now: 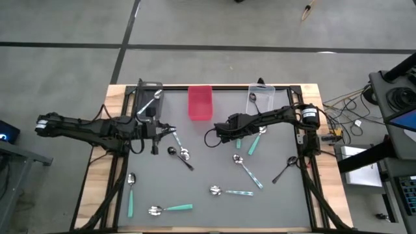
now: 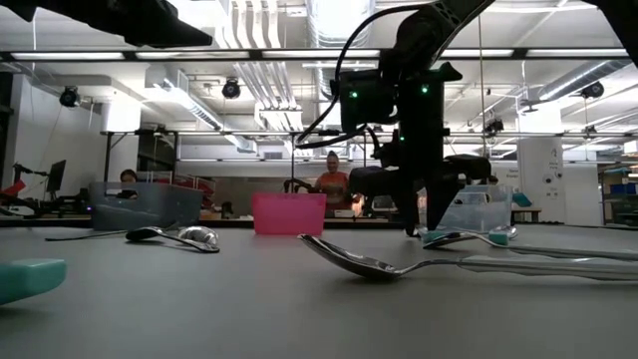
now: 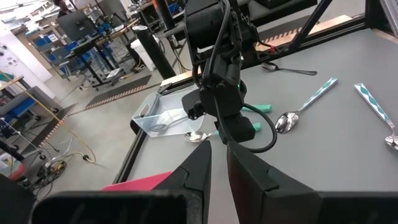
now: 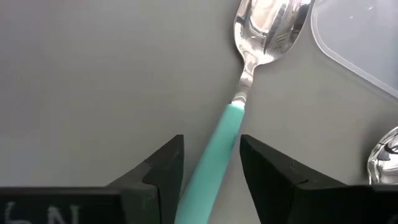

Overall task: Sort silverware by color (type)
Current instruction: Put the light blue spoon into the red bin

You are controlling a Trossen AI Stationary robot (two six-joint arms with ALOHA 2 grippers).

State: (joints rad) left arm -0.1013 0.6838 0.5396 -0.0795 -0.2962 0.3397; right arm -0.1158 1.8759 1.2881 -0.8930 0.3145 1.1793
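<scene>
My right gripper (image 4: 211, 168) (image 1: 235, 133) points steeply down, open, its fingertips close to the mat right of centre. Its two fingers stand on either side of the teal handle (image 4: 217, 149) of a silver spoon (image 1: 238, 143) lying flat, bowl (image 4: 270, 22) toward the clear bin (image 1: 261, 97). Whether a finger touches the handle, I cannot tell. A second teal spoon (image 1: 253, 143) lies just beside it. My left gripper (image 3: 217, 168) (image 1: 156, 136) waits above the mat's left part, only a narrow gap between its fingers and nothing in it.
A grey bin (image 1: 149, 97), a red bin (image 1: 200, 103) and the clear bin stand along the far edge. Loose spoons lie on the mat: patterned (image 1: 249, 174), (image 1: 231, 192), (image 1: 177, 140), black (image 1: 284, 170), (image 1: 181, 158), teal (image 1: 130, 195), (image 1: 170, 208). People show beyond the table (image 2: 332, 179).
</scene>
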